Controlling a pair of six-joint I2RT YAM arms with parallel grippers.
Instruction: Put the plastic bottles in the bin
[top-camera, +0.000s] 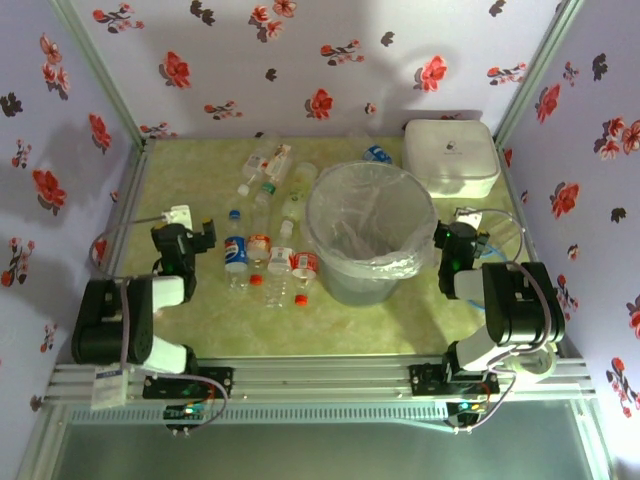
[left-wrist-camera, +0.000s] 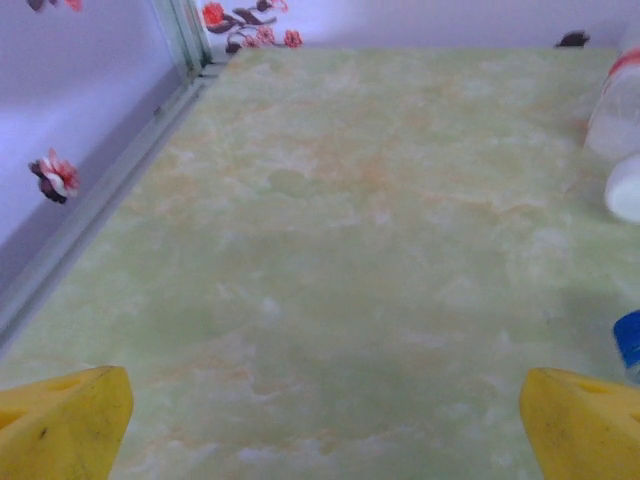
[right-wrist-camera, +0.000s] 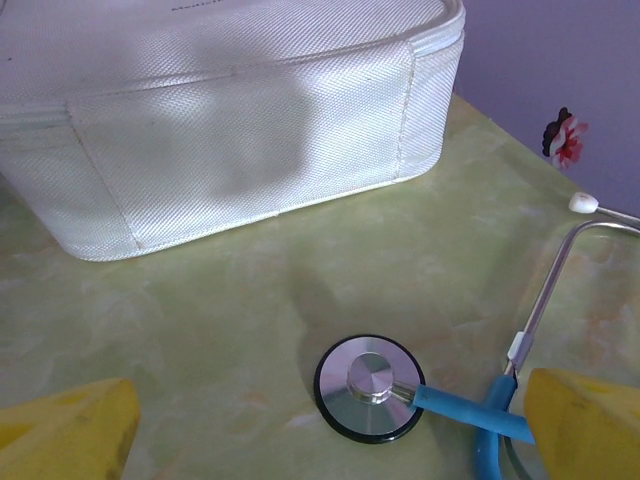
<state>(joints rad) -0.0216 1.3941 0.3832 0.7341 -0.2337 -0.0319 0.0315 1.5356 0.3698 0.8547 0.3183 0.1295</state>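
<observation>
Start state, nothing picked yet. Left claw (left-wrist-camera: 322, 428) is spread wide and empty, hanging low over bare bench (top-camera: 330, 325) just left of the plastic bottles (top-camera: 265, 225). In its wrist view a white cap (left-wrist-camera: 628, 190) and a blue cap (left-wrist-camera: 630, 342) peek in at the right edge, so the nearest bottle sits just beside the right finger, not between the fingers. Right claw (right-wrist-camera: 328, 425) is also released and empty, parked right of the bin (top-camera: 335, 272) and facing the white box (right-wrist-camera: 230, 120), with a stethoscope (right-wrist-camera: 368, 388) lying on the bench under it. Bottles lie scattered left of and behind the bin, mostly on their sides. The near ones look to be on their sides too, though that is hard to be sure of from above. The bin stands mid-bench, mouth open and bag-lined, between the arms, probably so either arm can drop into it. Open room: clear bench in front of the bin and at far left. Tight spots: bottles touching the bin wall, the left side rail (left-wrist-camera: 100, 190), and the box and stethoscope cable crowding the right arm.
</observation>
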